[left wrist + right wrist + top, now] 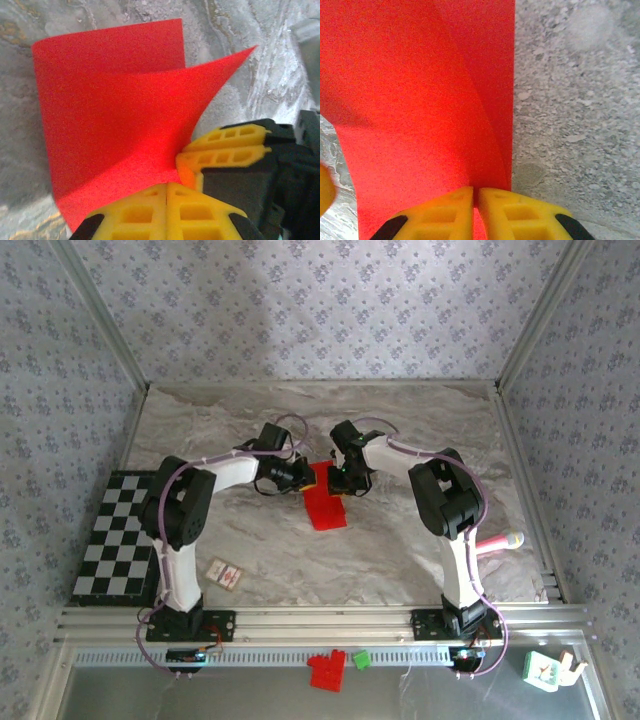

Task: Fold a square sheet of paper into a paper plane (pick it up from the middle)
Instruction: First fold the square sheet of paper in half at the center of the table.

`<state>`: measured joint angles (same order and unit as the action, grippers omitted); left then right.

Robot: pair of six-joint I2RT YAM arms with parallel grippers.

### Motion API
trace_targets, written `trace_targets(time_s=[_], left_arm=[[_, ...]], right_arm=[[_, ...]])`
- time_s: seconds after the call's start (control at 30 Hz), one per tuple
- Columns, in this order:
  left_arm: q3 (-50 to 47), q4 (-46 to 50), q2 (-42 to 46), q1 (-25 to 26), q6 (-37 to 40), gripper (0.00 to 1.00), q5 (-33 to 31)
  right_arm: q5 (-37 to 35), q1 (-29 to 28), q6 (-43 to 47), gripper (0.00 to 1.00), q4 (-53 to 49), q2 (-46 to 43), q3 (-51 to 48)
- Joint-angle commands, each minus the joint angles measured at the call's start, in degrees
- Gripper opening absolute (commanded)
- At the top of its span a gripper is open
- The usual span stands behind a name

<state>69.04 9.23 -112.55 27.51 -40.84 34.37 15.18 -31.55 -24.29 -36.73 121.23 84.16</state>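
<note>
From above, the thin bright red square sheet of paper (pixel 326 506) sits on the marbled grey bench (pixel 430 440), its long axis running from both arms' tips toward their bases. Left wrist: left fingers (pixel 171 194) are shut just above the sheet, with a curled corner pointing right. Right wrist: right fingers (pixel 483 197) are slightly open on it, the sheet stretching straight ahead.

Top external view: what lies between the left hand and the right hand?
The square sheet of paper lies between the left hand and the right hand; the left is shut just above it, the right slightly open on it. The top external view shows this.
</note>
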Motion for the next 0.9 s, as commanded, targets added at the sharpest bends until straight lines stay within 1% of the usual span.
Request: trace_targets(time_s=[0.0, 0.17, 0.27, 0.37, 0.4, 0.57, 0.73, 0.87], left_arm=[[2.46, 0.52, -3.61, -0.73, -0.87, 0.07, -0.47], [3.4, 3.09, -6.02, -2.4, 0.27, 0.07, -4.9], [2.9, 4.62, -6.27, -4.56, 1.39, 0.07, -7.15], [3.62, 8.78, -6.36, -7.08, 2.4, 0.07, -10.96], [3.74, 9.28, -6.13, -7.86, 2.37, 0.07, -11.21], [5.13, 10.2, -2.97, -8.96, 3.41, 0.07, -9.69], [2.54, 2.02, 1.86, -7.69, -0.29, 0.07, -1.26], [0.5, -3.38, 1.92, -5.79, -3.51, 0.07, 0.49]], right_arm=[[-12.22, 0.61, 1.35, 0.15, -6.66, 8.71, -5.14], [-12.55, 0.62, 1.73, 0.15, -6.95, 8.81, -5.16], [-12.69, 0.74, 1.79, 0.15, -7.16, 8.85, -5.44], [-12.11, 0.97, 1.97, 0.15, -7.1, 8.76, -5.62], [-12.02, 1.01, 1.97, 0.15, -7.04, 8.74, -5.57], [-11.98, 1.21, 1.83, 0.14, -7.04, 8.75, -5.13], [-12.03, 1.25, 1.63, 0.15, -7.37, 9.27, -4.49], [-11.66, 1.14, 1.3, 0.14, -7.74, 9.55, -3.76]])
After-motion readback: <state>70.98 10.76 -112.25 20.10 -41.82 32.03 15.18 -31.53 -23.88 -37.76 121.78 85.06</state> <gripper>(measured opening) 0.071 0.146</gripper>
